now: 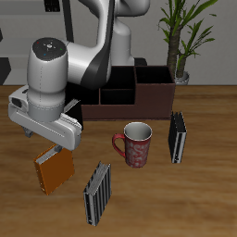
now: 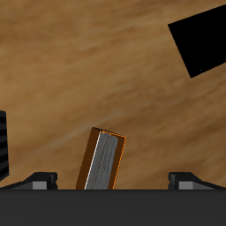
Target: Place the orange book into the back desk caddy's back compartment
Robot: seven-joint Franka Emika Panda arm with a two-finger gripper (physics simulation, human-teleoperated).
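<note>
Orange book [image 1: 54, 170] standing tilted on the wooden table [image 1: 208, 176], near the front edge, directly beneath the gripper [image 1: 48, 139]. In the wrist view, same orange book [image 2: 101, 159] seen from above, pale page edges up, centred in the wide gap between the two fingertips [image 2: 40, 179], touching neither. Jaws spread apart, holding nothing.

Close beside the book, still nearer the front edge: a black-and-white striped book [image 1: 97, 193], upright, leaning slightly. Toward the middle of the table: a red patterned mug [image 1: 135, 144], handle facing the orange book. Beyond the mug, a second striped book [image 1: 177, 137], upright, just apart from the mug.

Back desk caddy [image 1: 139, 93] along the back edge, dark brown, split by partitions; back compartment partly hidden behind the arm, cannot tell which cell. Potted plant [image 1: 180, 37] at the back corner, just beside the caddy. Mug to the right of the orange book, in front of the caddy's near wall.
</note>
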